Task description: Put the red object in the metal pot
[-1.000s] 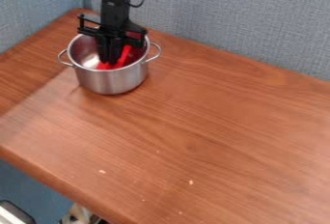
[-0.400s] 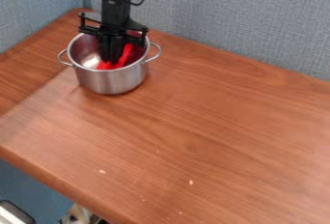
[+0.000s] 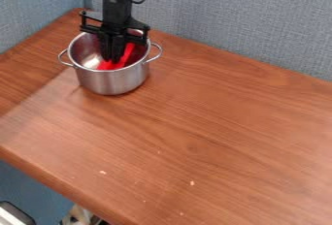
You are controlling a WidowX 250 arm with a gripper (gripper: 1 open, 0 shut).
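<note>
camera view: round shiny silver steel pot (image 3: 115, 70) with 2 small side handles stands near the back left corner of the brown wooden table (image 3: 182, 132), before a grey-blue wall (image 3: 247, 16). black gripper (image 3: 115, 50) points straight down into the pot, its jaws drawn together on the bright red bar-like block (image 3: 120, 61), which sits inside the pot.

Nothing readable here, honestly. No labels, brand marks, numbers or signs that I can make out on the pot (image 3: 112, 69), the wooden table (image 3: 195, 132) or the grey wall (image 3: 247, 16) behind. Picture's too small anyway.
</note>
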